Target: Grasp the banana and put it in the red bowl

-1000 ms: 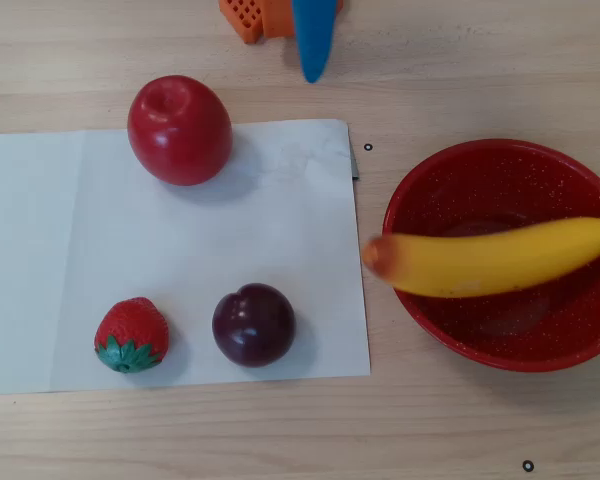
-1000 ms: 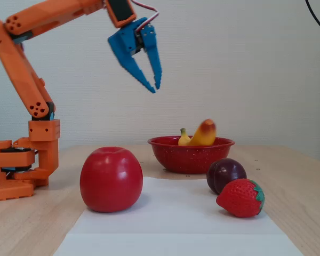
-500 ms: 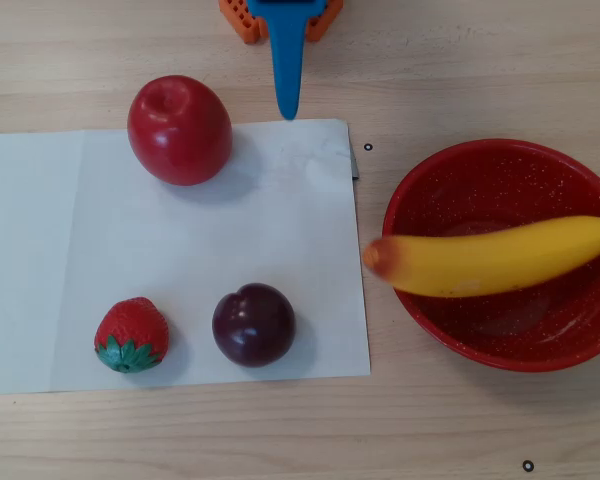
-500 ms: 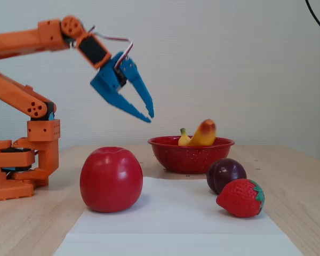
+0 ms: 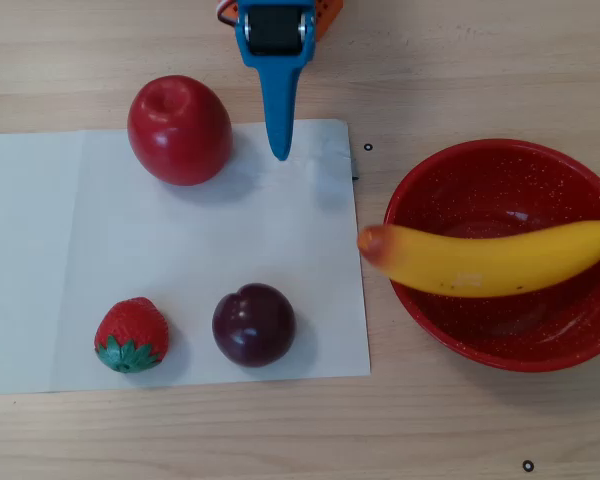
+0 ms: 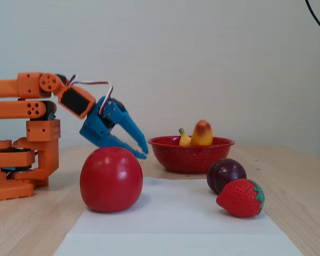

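The hand (image 5: 279,150) hangs low over the far edge of the white paper sheet (image 5: 180,260), its blue fingers drawn nearly together into a single point in the overhead view and only slightly parted in the fixed view; it holds nothing. Nearest to it, just beside it on the overhead view's left, the red apple (image 5: 179,129) stands upright on the sheet, apart from the fingers. Farther from the hand, toward the bottom edge of that view, the dark plum (image 5: 253,324) and the strawberry (image 5: 131,335) sit side by side on the paper, spread well apart from one another, probably so that each fruit can be picked without disturbing the rest. Farthest from the hand, off the sheet on the bare wooden bench (image 5: 460,60), is the red bowl (image 5: 580,345). The banana (image 5: 490,262) lies across it, its body bridging the rim and its orange-red tip sticking out over the bowl's edge on the hand's side; it is too long to lie flat inside. Nothing else is in the bowl. Judged from this, the placing looks done and the empty hand is clear of it.
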Motion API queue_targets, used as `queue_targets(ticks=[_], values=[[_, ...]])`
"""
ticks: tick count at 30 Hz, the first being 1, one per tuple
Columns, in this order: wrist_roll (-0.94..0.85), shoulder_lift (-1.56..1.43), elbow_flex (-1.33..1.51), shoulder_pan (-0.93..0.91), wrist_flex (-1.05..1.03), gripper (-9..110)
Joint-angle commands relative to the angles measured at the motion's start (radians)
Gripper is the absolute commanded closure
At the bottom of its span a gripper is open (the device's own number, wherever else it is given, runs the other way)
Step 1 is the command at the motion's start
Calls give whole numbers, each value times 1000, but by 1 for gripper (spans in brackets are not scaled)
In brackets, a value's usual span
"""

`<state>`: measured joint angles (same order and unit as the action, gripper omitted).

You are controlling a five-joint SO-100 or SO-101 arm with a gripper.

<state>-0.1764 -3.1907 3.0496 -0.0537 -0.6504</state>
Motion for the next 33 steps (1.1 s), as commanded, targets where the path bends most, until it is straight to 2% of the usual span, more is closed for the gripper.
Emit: queue_targets(ticks=[1,6,12,22,33], values=[[-37,-77,5,14,52,101],[-55,-103,91,8,57,101],[-21,-103,91,-9,-118,101],[11,-103,91,-9,-268,101],[3,-101,91,-8,-272,101]])
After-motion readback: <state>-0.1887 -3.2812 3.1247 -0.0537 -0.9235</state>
